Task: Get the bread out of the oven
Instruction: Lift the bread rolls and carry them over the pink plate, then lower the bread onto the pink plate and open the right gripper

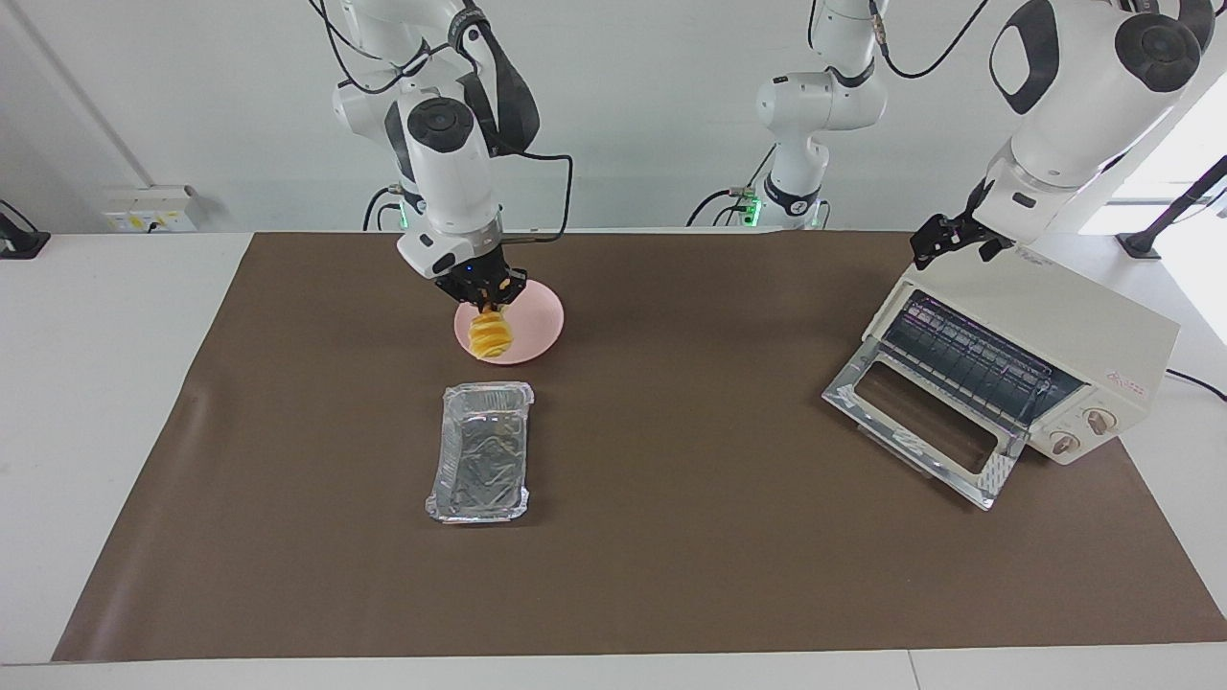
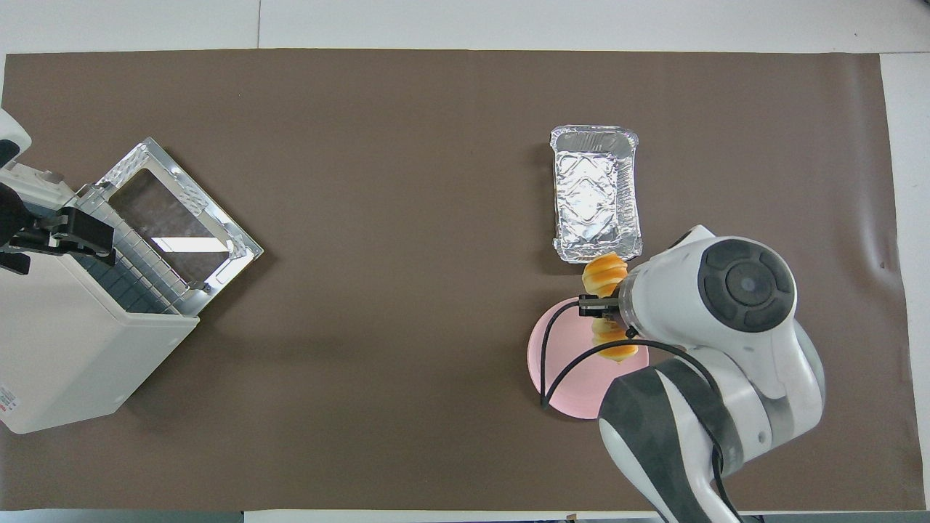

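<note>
The bread [image 1: 491, 335], a golden ridged loaf, hangs level in my right gripper [image 1: 491, 307], which is shut on its middle over the pink plate [image 1: 539, 321]. I cannot tell whether it touches the plate. In the overhead view the bread [image 2: 604, 274] shows on both sides of the right gripper [image 2: 607, 311], over the plate [image 2: 570, 367]. The cream-white oven [image 1: 1093, 335] stands at the left arm's end of the table with its glass door [image 1: 920, 422] dropped open and its rack bare. My left gripper [image 1: 944, 240] rests at the oven's top edge [image 2: 73, 349].
A crinkled silver foil tray [image 1: 481, 450] lies empty on the brown mat, farther from the robots than the plate; it also shows in the overhead view [image 2: 596, 192]. The oven's open door [image 2: 182, 218] juts out over the mat.
</note>
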Tool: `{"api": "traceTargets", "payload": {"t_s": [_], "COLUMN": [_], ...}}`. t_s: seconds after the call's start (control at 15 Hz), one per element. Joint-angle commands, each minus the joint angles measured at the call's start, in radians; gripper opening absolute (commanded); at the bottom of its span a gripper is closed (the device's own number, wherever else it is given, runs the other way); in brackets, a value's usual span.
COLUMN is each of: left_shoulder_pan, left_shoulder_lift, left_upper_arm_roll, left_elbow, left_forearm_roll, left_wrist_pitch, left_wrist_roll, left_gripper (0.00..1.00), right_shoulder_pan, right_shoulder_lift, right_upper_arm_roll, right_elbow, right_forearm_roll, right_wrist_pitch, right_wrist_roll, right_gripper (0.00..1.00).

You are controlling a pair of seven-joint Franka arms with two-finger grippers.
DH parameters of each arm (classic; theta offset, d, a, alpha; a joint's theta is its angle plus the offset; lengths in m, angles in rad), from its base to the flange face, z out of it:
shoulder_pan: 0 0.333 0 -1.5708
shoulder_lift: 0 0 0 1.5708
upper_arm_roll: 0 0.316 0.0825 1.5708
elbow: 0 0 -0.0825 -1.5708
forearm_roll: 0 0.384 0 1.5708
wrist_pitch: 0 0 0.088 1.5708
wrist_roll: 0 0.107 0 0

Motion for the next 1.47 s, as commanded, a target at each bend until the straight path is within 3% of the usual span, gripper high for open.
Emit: {"api": "traceTargets", "payload": {"t_s": [0.0, 0.33, 0.8, 0.87, 0.93, 1.0, 1.27, 1.4], "left_shoulder_pan": [0.011, 0.011, 0.011, 0.011, 0.011, 0.009, 0.011, 0.011], "left_shoulder_lift": [-0.018, -0.018, -0.018, -0.018, -0.018, -0.018, -0.018, -0.018], "left_upper_arm_roll": [-0.003, -0.003, -0.003, -0.003, -0.003, -0.003, -0.003, -0.003], "left_elbow": [-0.015, -0.014, -0.014, -0.015, -0.015, -0.014, -0.014, -0.015], "left_forearm_roll": [-0.017, -0.017, -0.017, -0.017, -0.017, -0.017, -0.017, -0.017], "left_wrist_pitch": [0.015, 0.015, 0.015, 0.015, 0.015, 0.015, 0.015, 0.015], "left_wrist_roll": [0.003, 0.003, 0.003, 0.003, 0.003, 0.003, 0.003, 0.003], "left_gripper": [1.00, 1.00, 1.00, 1.00, 1.00, 1.00, 1.00, 1.00], "right_shoulder_pan": [0.017, 0.043, 0.089, 0.089, 0.089, 0.089, 0.089, 0.084], "right_shoulder_lift": [-0.090, -0.009, 0.033, 0.033, 0.033, 0.033, 0.036, 0.035], "right_upper_arm_roll": [0.001, 0.001, -0.001, -0.001, -0.001, -0.001, -0.001, -0.001], "right_elbow": [-0.193, -0.268, -0.280, -0.280, -0.280, -0.279, -0.254, -0.186], "right_forearm_roll": [0.026, 0.026, 0.026, 0.026, 0.026, 0.026, 0.026, 0.026], "right_wrist_pitch": [0.138, 0.346, 0.405, 0.406, 0.406, 0.406, 0.386, 0.290], "right_wrist_roll": [0.014, 0.033, 0.087, 0.085, 0.087, 0.094, 0.096, 0.094], "right_gripper": [0.00, 0.00, 0.00, 0.09, 0.75, 1.00, 1.00, 1.00]}}
